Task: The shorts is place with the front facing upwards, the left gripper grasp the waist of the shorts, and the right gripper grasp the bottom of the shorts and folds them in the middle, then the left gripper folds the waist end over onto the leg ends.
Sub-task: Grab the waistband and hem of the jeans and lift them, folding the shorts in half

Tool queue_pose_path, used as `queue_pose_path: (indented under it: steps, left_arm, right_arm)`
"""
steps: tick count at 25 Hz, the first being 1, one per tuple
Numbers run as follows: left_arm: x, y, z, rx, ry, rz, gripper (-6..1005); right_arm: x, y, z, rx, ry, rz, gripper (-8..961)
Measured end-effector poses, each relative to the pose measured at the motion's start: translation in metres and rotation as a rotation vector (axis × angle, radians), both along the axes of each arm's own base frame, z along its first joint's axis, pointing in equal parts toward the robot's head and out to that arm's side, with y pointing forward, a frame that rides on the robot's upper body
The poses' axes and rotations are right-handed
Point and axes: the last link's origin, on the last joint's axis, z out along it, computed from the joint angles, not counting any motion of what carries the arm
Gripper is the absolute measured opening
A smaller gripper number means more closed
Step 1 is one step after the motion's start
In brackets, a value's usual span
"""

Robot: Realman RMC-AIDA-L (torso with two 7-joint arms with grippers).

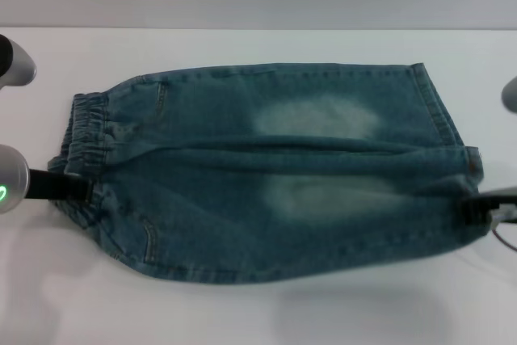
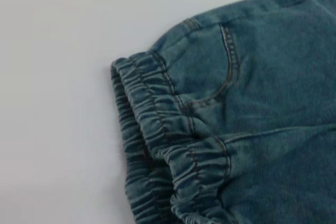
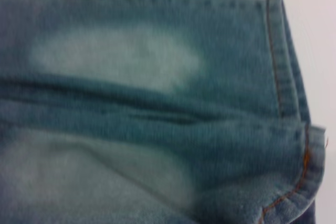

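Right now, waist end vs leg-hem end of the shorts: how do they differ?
Waistband is gathered, puckered elastic; leg hem is flat with straight stitching. Waistband lies toward the robot's left by the left gripper; hem lies toward its right by the right gripper. Both are blue denim on the white table.

left gripper (image 1: 77, 189) low, right gripper (image 1: 478, 212) low

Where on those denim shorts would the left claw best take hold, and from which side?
Probably the gathered elastic waistband, approached from the robot's left, where it lies open at the edge of the shorts on the table. Its bunched thickness gives the left claw, already at that end, something firm to pinch.
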Motion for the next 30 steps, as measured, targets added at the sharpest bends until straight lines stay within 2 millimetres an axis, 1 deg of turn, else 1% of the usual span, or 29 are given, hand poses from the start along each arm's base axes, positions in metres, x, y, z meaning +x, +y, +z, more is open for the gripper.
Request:
queue_pose_path:
  steps: [5, 14, 20, 21, 22, 25, 26, 27, 28, 30]
  left_arm:
    - [0.002, 0.004, 0.004, 0.037, -0.011, -0.026, 74]
    - [0.007, 0.017, 0.020, 0.157, -0.040, -0.093, 75]
    - [0.013, 0.032, 0.024, 0.230, -0.096, -0.150, 72]
    - [0.013, 0.032, 0.024, 0.230, -0.096, -0.150, 72]
    - [0.012, 0.038, 0.024, 0.261, -0.108, -0.168, 72]
    - [0.010, 0.045, 0.024, 0.291, -0.119, -0.187, 71]
    - [0.010, 0.045, 0.024, 0.291, -0.119, -0.187, 70]
    - [0.011, 0.050, 0.021, 0.302, -0.129, -0.202, 70]
    - [0.011, 0.051, 0.021, 0.303, -0.130, -0.205, 70]
    - [0.012, 0.055, 0.019, 0.314, -0.134, -0.218, 70]
  right_arm:
    - [-0.009, 0.007, 0.011, 0.057, 0.017, 0.054, -1]
    - [-0.010, 0.026, 0.041, 0.231, 0.045, 0.154, -2]
    - [-0.011, 0.038, 0.061, 0.359, 0.058, 0.237, -2]
    - [-0.010, 0.039, 0.063, 0.375, 0.058, 0.246, -1]
    - [-0.009, 0.041, 0.065, 0.388, 0.056, 0.253, -1]
    - [-0.003, 0.047, 0.068, 0.416, 0.049, 0.265, -1]
    - [-0.001, 0.049, 0.069, 0.424, 0.048, 0.267, -1]
    - [0.001, 0.050, 0.069, 0.431, 0.049, 0.269, -1]
    - [0.006, 0.054, 0.068, 0.442, 0.049, 0.269, -1]
    - [0.009, 0.056, 0.067, 0.446, 0.048, 0.270, 8]
